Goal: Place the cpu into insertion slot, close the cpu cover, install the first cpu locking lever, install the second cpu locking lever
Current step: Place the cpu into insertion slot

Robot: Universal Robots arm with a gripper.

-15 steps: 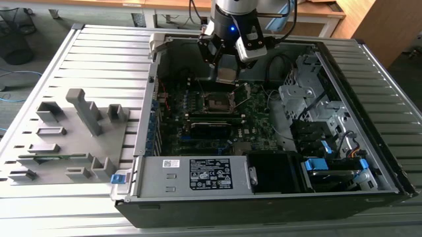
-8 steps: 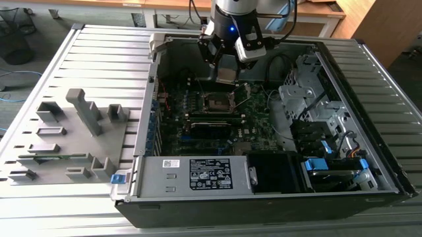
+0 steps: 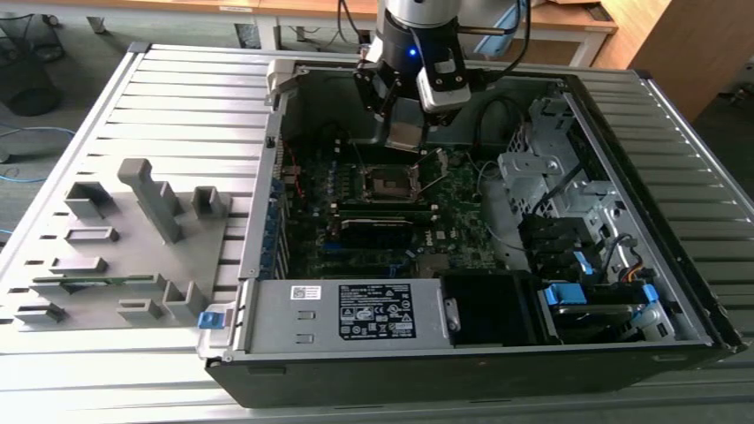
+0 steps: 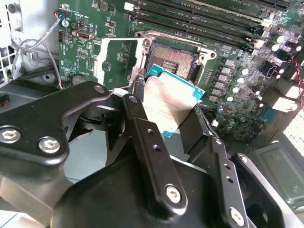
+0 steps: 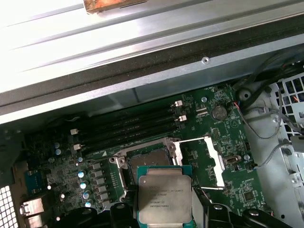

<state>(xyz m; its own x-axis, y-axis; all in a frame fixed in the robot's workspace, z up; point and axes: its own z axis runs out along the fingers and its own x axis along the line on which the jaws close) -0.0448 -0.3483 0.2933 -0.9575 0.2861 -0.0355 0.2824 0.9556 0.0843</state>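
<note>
Right, I have the claw (image 4: 167,99) clamped on the cpu (image 4: 168,107), one dark finger (image 4: 137,102) on each of two opposite edges, the silver lid facing the wrist cameras. In the exterior view the arm hangs inside the open computer case (image 3: 471,371), which lies on its side on the slatted bench (image 3: 154,88), with the claw above the motherboard (image 3: 454,221) near the case's far wall.

The chip is held in the air, clear of the board. In both wrist views it sits just in front of the insertion slot (image 4: 173,57) and covers the slot's near edge, so it is close to the socket but not seated. I see the socket's contact field exposed inside its metal rim.

The cpu cover (image 4: 98,59) is swung open and stands tilted up off the board just beside the slot, its square opening showing green board through it. The long black memory slots (image 4: 199,19) run along the slot's other side.

A grey fixture block (image 3: 130,230) rests on the bench at the exterior view's left, well apart from the case.
</note>
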